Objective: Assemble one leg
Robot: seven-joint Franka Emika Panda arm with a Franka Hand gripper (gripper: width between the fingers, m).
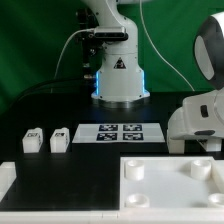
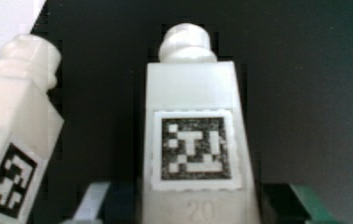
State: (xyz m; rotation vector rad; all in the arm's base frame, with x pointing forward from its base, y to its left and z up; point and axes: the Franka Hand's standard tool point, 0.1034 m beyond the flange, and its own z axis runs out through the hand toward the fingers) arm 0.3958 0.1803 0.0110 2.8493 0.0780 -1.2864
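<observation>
Two white legs sit at the exterior view's left on your black worktop: the outer leg and the inner leg. Next comes the marker board, with the robot base behind it and the white square panel in front. At the right, your arm hangs low. In the wrist view, the claw straddles a tagged leg; you cannot tell whether it pinches. A second tagged leg lies just beside.
</observation>
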